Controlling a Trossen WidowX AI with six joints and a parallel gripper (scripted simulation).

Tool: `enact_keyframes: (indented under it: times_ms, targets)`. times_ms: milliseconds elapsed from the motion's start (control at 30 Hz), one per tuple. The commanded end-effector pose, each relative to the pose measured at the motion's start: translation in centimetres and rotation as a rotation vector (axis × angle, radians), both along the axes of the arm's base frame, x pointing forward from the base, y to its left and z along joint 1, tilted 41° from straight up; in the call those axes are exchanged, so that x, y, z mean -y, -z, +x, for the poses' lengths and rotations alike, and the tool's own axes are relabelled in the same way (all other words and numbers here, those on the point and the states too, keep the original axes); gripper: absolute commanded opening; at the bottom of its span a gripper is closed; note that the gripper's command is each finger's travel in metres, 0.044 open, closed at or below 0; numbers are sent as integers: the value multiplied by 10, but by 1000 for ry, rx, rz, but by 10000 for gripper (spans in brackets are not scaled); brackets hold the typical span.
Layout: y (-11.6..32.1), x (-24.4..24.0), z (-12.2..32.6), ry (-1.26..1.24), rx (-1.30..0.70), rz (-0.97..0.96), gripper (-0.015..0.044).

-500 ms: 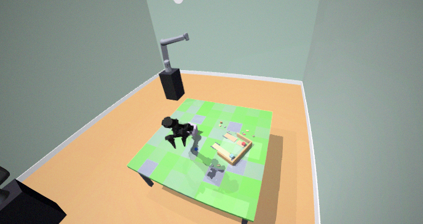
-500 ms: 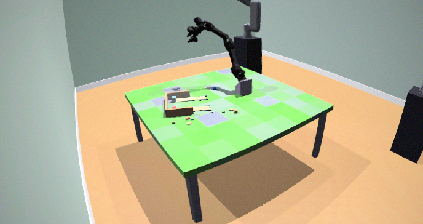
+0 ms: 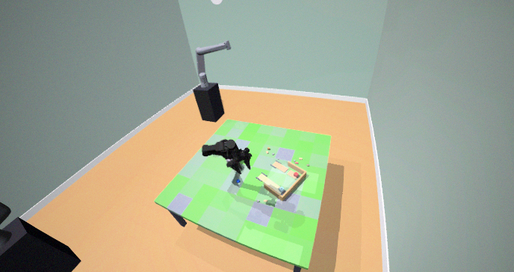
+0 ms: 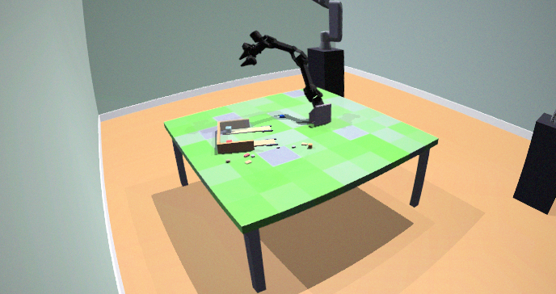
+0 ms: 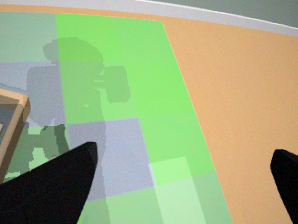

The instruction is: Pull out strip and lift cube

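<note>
My gripper [image 3: 245,170] [image 4: 242,62] [image 5: 185,155] is open and empty, high above the table, on the arm-base side of the wooden tray [image 3: 295,187] [image 4: 236,147] [image 5: 15,99]. A long pale strip [image 3: 267,181] [image 4: 252,130] runs out of the tray and looks in one piece; a light blue cube [image 3: 282,189] [image 4: 229,128] is on its inner end. A second pale strip [image 3: 279,167] [image 4: 264,143] shows a gap between its outer part and the inner piece [image 3: 290,173], where a red cube [image 3: 296,175] [image 4: 229,141] sits. Labels on the cubes are too small to read.
A small blue object [image 3: 238,181] [image 4: 282,116] lies between the arm base and the tray. Small bits, including an orange block [image 3: 268,149] [image 4: 309,145], lie scattered beside the tray. The tray's walls stand around the strips' inner ends. Another grey arm [image 3: 213,49] [image 4: 335,21] stands beyond the table.
</note>
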State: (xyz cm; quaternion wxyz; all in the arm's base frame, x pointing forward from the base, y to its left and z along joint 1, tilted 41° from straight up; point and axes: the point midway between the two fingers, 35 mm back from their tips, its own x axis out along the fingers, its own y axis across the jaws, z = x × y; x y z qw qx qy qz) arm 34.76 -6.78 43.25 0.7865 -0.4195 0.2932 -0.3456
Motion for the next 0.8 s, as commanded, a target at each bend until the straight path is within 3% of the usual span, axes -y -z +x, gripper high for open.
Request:
enact_keyframes:
  times_ms: [0,267,567,767]
  targets:
    - [59,-31,22,-72,10,67,400]
    - [178,-83,26,-186,9,196,400]
    - [307,-117,-22,-282,-20,343,400]
    - [326,-119,-33,-294,-28,366,400]
